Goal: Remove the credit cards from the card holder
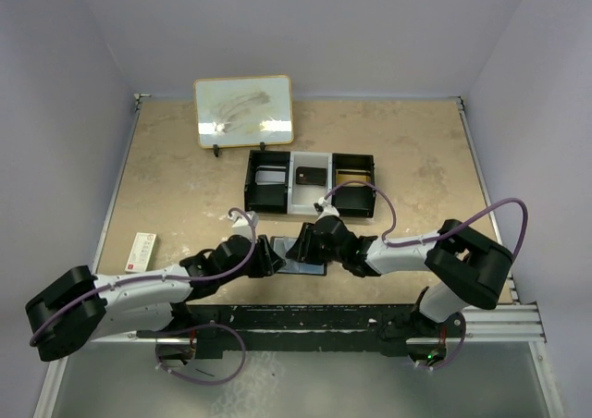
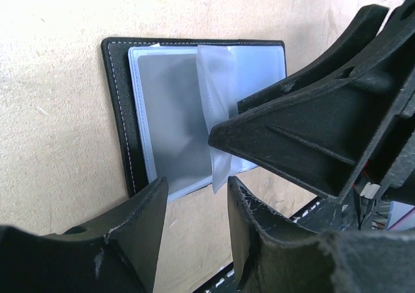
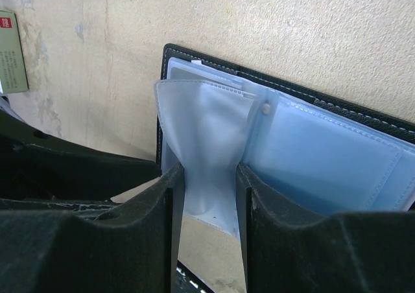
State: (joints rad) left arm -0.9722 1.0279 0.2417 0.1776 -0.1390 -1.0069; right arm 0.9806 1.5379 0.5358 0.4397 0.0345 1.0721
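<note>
The card holder (image 1: 302, 257) lies open on the table between my two grippers, black with white stitching and clear blue-grey sleeves (image 2: 170, 115). My right gripper (image 1: 313, 244) is part open around one loose clear plastic sleeve (image 3: 206, 137) and lifts it off the holder (image 3: 324, 152); the sleeve bunches between the fingers (image 3: 206, 176). My left gripper (image 1: 275, 257) is open, its fingertips (image 2: 198, 188) just at the holder's near edge, holding nothing. The right gripper's fingers (image 2: 305, 131) cross the left wrist view. No card shows clearly outside the sleeves.
A black-and-white three-compartment tray (image 1: 248, 185) stands behind the holder, holding small items. A framed whiteboard (image 1: 244, 111) lies at the back. A small printed packet (image 1: 141, 252) lies at the left and also shows in the right wrist view (image 3: 13, 50).
</note>
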